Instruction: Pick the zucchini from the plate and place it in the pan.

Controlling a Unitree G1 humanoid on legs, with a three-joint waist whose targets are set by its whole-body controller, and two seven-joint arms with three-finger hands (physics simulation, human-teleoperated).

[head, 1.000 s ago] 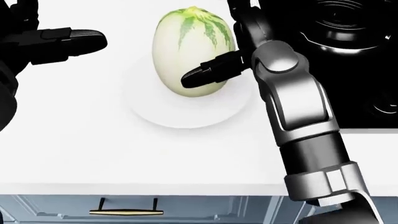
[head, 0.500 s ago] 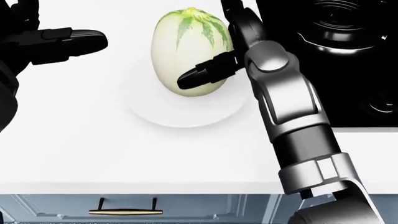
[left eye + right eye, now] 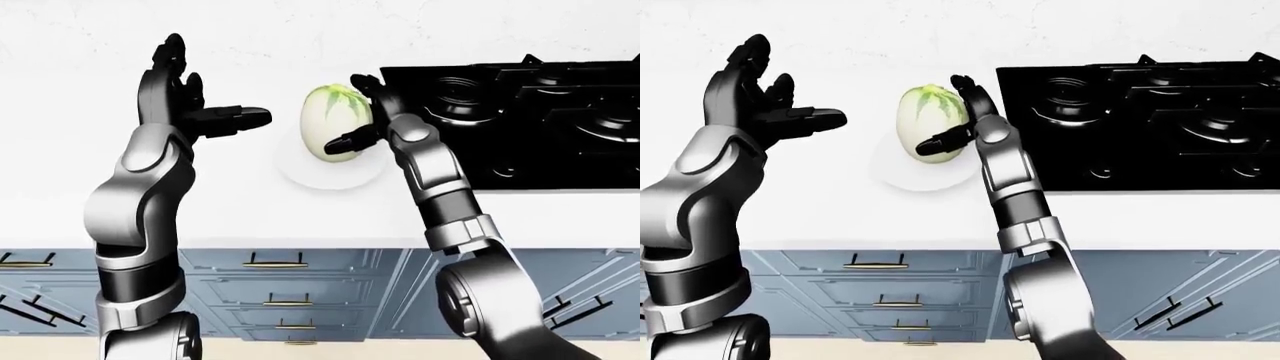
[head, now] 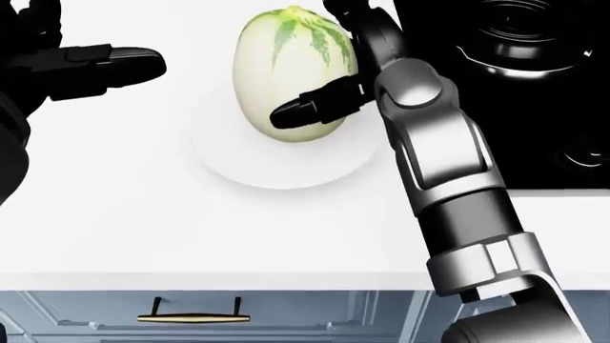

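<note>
Shifted slightly upward in head view since earlier: zucchini point(image 4: 291, 71), on white plate point(image 4: 286, 161). Left hand point(image 3: 190, 112), fingers spread, empty, left of plate. Right hand point(image 4: 329, 71) fingers around zucchini. Black stove point(image 3: 520, 120) rightmost.

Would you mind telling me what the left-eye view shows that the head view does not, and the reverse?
Only the left-eye view shows the whole left arm, the left hand with open fingers, most of the stove and several drawers below. Only the head view shows close detail: a right hand finger lying across the zucchini, and the green streaks at its top. Both show the zucchini at the white plate, the right hand beside it, the counter, and no pan.
</note>
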